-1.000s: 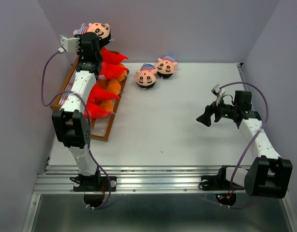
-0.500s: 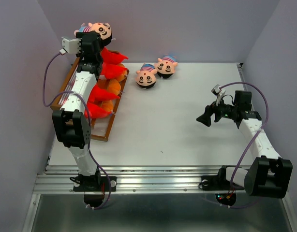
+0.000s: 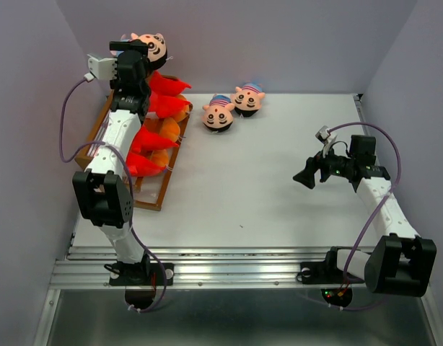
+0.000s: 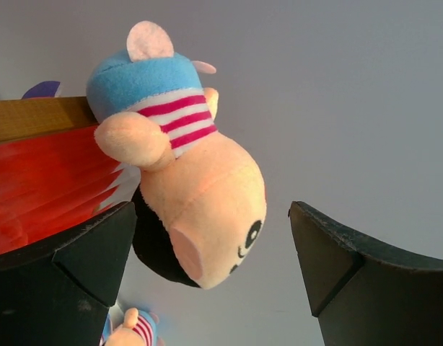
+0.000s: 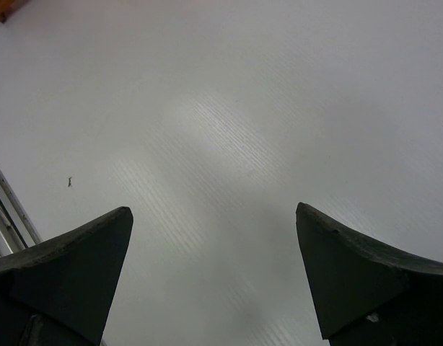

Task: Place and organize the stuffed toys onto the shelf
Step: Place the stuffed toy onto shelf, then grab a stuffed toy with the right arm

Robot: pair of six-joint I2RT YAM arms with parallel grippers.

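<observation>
Evidently the doll (image 4: 185, 180) is seated atop the shelf (image 4: 34, 119), so the left hand (image 4: 214, 249) is spread around it, the right hand (image 5: 214, 267) spread idle.

A wooden shelf (image 3: 164, 189) is stood on the white table (image 3: 265, 209), right under the left gripper (image 4: 211, 216). Red plushies (image 3: 146, 138) and orange ones (image 3: 169, 130) are lined up on it, with one doll perched just ahead of that gripper. Two more dolls are seen lying on the table, off to its right.

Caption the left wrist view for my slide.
Open left gripper flanking a striped-shirt doll beside the shelf.
</observation>
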